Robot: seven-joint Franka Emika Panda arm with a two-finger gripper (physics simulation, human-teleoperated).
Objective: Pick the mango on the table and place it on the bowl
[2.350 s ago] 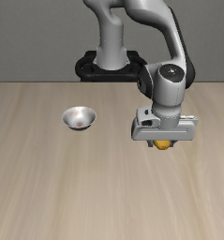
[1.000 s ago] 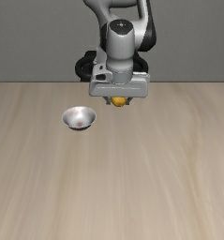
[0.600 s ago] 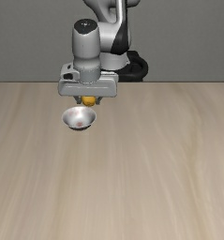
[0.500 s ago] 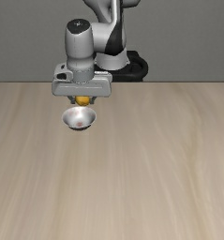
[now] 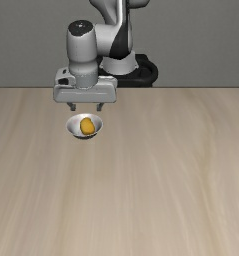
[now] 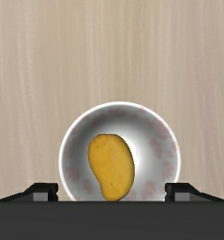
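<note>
Now, in the exterior view, our grey two-finger gripper (image 5: 85,106) hangs just above the small round white bowl (image 5: 72,124), which sits on the pale wooden table (image 5: 171,180). The yellow-orange oval mango (image 5: 86,126) lies inside the bowl, apart from our fingers, which stand spread and empty. In the wrist view, we look straight down into the bowl (image 6: 153,136), and the mango (image 6: 111,167) rests on its floor, a little off centre. Our dark fingertips (image 6: 38,194) stand wide apart, one beside each flank of the bowl.
</note>
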